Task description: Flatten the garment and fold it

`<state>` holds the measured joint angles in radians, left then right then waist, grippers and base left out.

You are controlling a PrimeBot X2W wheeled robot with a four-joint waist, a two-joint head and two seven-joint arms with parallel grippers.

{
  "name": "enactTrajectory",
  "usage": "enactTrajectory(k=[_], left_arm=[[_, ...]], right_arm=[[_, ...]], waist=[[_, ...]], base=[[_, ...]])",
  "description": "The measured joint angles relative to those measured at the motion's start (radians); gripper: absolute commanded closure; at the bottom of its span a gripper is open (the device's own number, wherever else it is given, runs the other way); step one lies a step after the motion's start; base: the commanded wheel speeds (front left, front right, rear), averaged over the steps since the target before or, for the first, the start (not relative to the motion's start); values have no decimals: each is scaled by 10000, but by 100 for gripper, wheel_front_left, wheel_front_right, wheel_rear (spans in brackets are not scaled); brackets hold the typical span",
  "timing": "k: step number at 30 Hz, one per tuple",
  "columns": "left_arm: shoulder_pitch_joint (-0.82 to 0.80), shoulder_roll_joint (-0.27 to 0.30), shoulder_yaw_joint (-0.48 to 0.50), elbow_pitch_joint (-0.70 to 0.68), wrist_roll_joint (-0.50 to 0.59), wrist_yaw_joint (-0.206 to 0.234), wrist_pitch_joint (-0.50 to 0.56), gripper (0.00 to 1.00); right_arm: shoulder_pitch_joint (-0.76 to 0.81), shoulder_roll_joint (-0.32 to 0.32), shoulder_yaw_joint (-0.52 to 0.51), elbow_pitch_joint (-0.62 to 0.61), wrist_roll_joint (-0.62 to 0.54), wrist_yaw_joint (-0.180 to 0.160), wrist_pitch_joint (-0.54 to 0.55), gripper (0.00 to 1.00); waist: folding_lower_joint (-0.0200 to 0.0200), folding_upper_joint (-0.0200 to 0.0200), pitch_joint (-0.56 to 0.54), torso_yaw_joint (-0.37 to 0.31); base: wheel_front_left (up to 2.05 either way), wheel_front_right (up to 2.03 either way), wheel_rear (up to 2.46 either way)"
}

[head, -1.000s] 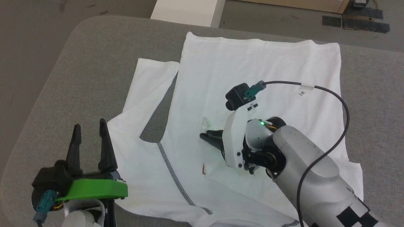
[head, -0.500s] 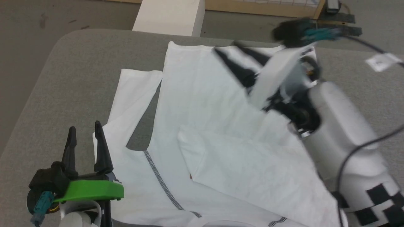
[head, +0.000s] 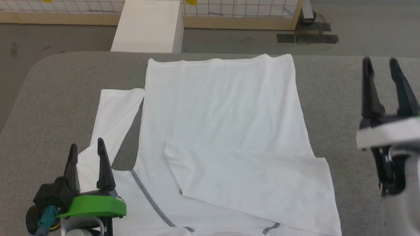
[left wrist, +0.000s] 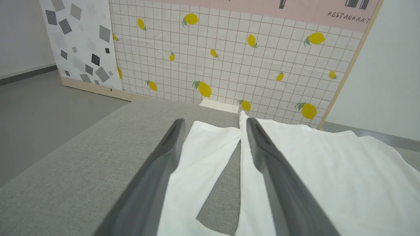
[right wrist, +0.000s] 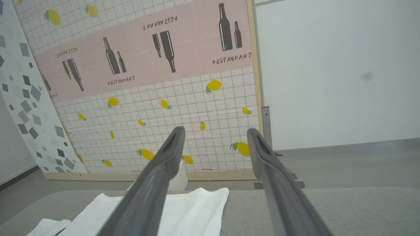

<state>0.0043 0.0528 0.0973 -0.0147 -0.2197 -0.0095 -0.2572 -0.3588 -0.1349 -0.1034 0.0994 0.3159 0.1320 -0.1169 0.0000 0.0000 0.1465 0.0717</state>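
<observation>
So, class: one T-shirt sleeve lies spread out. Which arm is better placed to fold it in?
Left, probably. The open left gripper sits beside that sleeve; the right gripper, also open, stands past the opposite edge of the garment, over the table.

The right gripper [right wrist: 215, 131] hangs with fingers spread wide, nothing between them, over the grey table [right wrist: 344, 209]. The white garment [right wrist: 183, 209] lies flat lower left, before a lemon-patterned backdrop [right wrist: 147, 108].
</observation>
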Motion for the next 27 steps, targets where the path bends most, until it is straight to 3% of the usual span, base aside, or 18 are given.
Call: enactTrajectory(k=[5, 12, 20, 27], left_arm=[[-13, 0, -88, 351, -6, -119, 0, 0], [-559, 136, -186, 1106, -125, -347, 255, 0], [-3375, 1434, -303, 2504, -608, -869, 2148, 0], [-6460, 3018, -744, 3827, -1407, -1129, 5265, 0]], right_arm=[[1674, 614, -1022, -633, -719, 0, -550, 0], [3246, 826, -1338, -642, -161, 0, -828, 0], [3453, 838, -1482, -895, 171, 0, -988, 0], [2832, 838, -1597, -1570, -88, 0, -642, 0]], waist=[[0, 0, -164, -126], [0, 0, -94, -84], [0, 0, 486, -73], [0, 0, 1442, -191]], base=[[0, 0, 0], [0, 0, 0], [0, 0, 0], [0, 0, 0]])
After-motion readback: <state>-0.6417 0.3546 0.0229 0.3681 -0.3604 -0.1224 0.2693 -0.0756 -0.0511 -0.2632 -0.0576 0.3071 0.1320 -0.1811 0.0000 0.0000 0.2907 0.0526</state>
